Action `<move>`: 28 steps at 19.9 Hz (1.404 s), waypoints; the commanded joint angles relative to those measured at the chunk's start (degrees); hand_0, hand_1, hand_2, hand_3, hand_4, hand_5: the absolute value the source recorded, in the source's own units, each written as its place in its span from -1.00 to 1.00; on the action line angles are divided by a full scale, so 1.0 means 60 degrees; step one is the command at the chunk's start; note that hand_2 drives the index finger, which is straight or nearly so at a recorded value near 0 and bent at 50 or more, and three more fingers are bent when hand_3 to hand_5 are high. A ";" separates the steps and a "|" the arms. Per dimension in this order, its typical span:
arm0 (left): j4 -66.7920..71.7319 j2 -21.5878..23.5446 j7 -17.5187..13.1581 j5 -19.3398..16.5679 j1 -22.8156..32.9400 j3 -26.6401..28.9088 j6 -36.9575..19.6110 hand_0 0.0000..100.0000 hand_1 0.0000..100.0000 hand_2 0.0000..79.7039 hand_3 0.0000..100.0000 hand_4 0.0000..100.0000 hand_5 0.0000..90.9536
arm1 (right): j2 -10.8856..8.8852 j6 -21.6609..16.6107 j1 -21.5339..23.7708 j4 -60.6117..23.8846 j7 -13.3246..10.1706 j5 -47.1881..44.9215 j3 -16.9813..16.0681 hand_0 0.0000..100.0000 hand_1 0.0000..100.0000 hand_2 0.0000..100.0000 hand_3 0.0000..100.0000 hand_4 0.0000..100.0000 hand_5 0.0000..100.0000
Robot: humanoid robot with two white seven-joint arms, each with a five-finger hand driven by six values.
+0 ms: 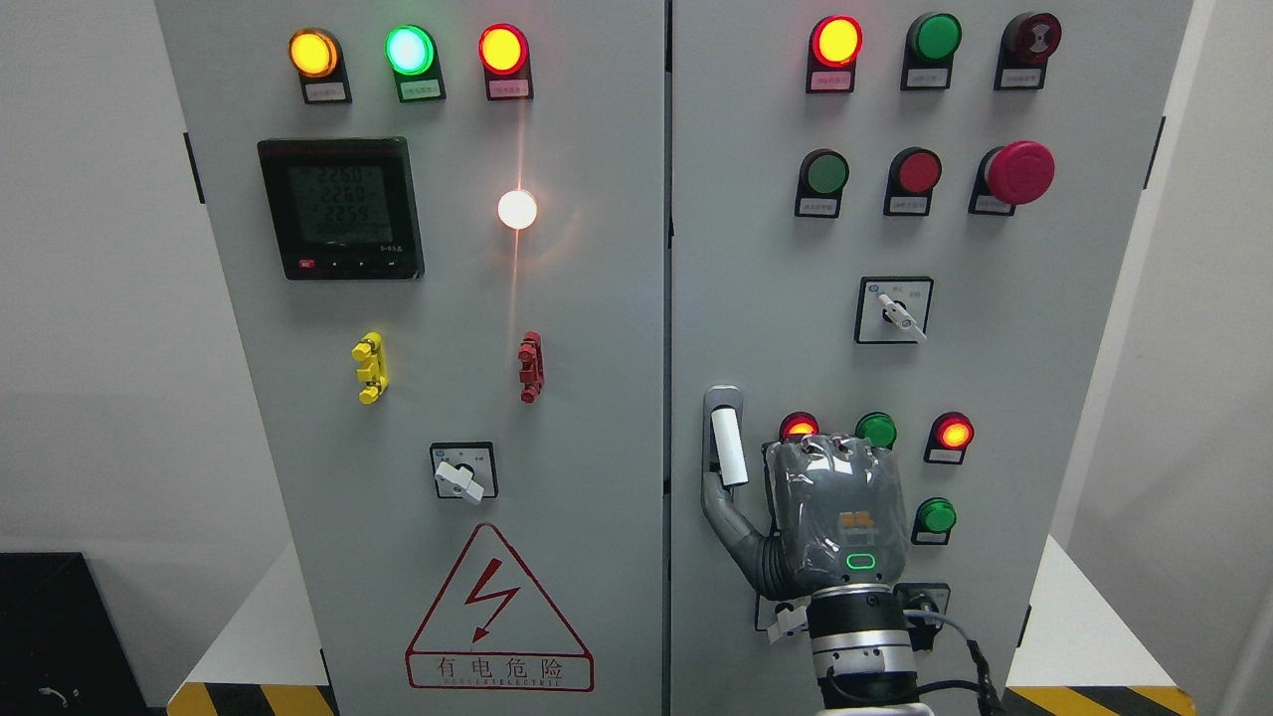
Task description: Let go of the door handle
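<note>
From where I stand, the right hand [833, 517] rises from the bottom edge against the right door [995, 338] of the grey cabinet [597, 298], knuckles curled toward the panel, thumb [731, 527] stretched toward ten o'clock, touching the foot of the door handle [728, 443]. The upright white handle sits at the door's left edge, just at nine o'clock of the hand; I cannot tell whether any finger grips it. Both doors look closed, contents hidden.

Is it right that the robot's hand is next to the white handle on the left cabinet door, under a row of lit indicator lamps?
Not quite. In the head view the right hand is beside the white handle on the right cabinet door, not the left one. Only some of the lamps above it are lit.
</note>
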 commanded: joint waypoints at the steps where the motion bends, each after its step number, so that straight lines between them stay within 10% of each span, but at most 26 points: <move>1: 0.0005 0.0000 -0.0007 0.0000 0.0000 0.0000 -0.0008 -0.76 0.11 -1.00 -1.00 -1.00 -1.00 | 0.0000 0.0021 -0.0011 -0.0021 -0.0010 -0.0001 -0.0074 -0.07 -0.39 1.00 1.00 1.00 1.00; 28: 0.0005 0.0000 -0.0007 0.0000 0.0000 0.0000 -0.0008 -0.76 0.11 -1.00 -1.00 -1.00 -1.00 | 0.0000 0.0109 0.0004 -0.0035 -0.0039 -0.0001 -0.0118 -0.07 -0.35 1.00 1.00 1.00 1.00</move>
